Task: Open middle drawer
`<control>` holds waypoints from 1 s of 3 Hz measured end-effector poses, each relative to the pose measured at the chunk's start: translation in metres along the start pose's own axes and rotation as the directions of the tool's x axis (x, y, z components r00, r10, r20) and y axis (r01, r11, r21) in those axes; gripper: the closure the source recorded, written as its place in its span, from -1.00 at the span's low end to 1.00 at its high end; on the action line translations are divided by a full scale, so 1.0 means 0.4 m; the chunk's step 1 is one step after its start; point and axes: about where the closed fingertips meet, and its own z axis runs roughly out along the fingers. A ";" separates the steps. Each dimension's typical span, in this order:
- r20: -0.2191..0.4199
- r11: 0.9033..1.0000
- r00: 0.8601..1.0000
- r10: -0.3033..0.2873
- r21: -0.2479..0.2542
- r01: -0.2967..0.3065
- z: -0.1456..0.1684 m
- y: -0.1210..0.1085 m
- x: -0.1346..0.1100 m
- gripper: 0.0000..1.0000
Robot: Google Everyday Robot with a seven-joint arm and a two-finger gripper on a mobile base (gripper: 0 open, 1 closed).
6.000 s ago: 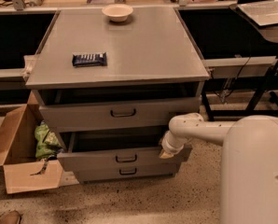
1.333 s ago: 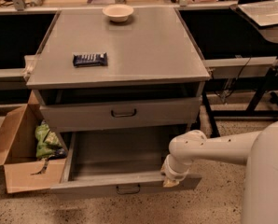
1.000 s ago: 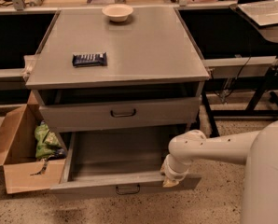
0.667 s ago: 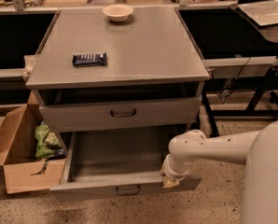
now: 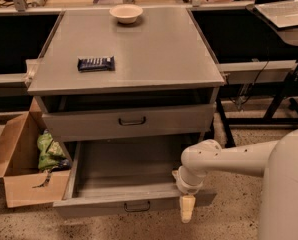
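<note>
The middle drawer (image 5: 119,176) of the grey cabinet is pulled far out toward me and its inside is empty. Its small dark loop handle (image 5: 137,206) shows on the front at the bottom of the view. My gripper (image 5: 187,208) hangs at the right end of this drawer's front, against its front right corner and pointing down. The white arm (image 5: 224,159) reaches in from the right. The top drawer (image 5: 129,120) above, with its own dark handle, stands out a little. The bottom drawer is hidden under the open one.
A dark snack bar (image 5: 95,63) and a pale bowl (image 5: 126,13) lie on the cabinet top (image 5: 154,49). An open cardboard box (image 5: 19,169) with a green bag (image 5: 49,151) stands on the floor to the left. Black table legs (image 5: 284,91) stand to the right.
Six seconds ago the middle drawer was only slightly out; it is now pulled far out, with my gripper nearer me. Over the last second my gripper has opened.
</note>
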 end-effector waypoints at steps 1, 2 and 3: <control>-0.005 1.000 1.000 -0.001 -0.004 0.001 0.005 0.005 0.000 -1.00; -0.024 1.000 1.000 -0.003 -0.016 0.002 0.024 0.023 0.003 -1.00; -0.048 0.998 0.998 0.051 -0.046 -0.054 0.058 0.090 0.032 -1.00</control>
